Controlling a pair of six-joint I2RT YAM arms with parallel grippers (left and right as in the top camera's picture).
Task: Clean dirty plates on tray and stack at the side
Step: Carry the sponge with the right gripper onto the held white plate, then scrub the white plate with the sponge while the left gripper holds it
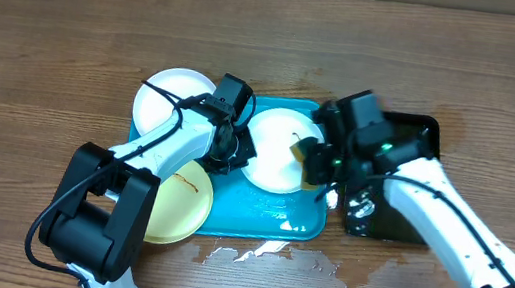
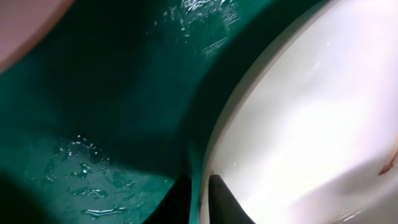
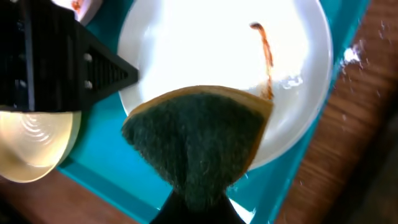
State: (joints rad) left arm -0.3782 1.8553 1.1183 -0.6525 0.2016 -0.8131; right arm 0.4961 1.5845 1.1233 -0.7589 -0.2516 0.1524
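A white plate with a thin brown smear lies on the turquoise tray. My left gripper is shut on its left rim; in the left wrist view the fingers straddle the plate's edge over the wet tray. My right gripper is shut on a green-and-yellow sponge, held over the plate's right edge just below the smear. A second white plate sits at the tray's back left. The pale yellow plate, with a dark smear, overlaps the tray's left edge.
A smaller black tray lies right of the turquoise one, under my right arm. Water and foam patches wet the wooden table in front of the tray. Bare wood table lies to the left and back.
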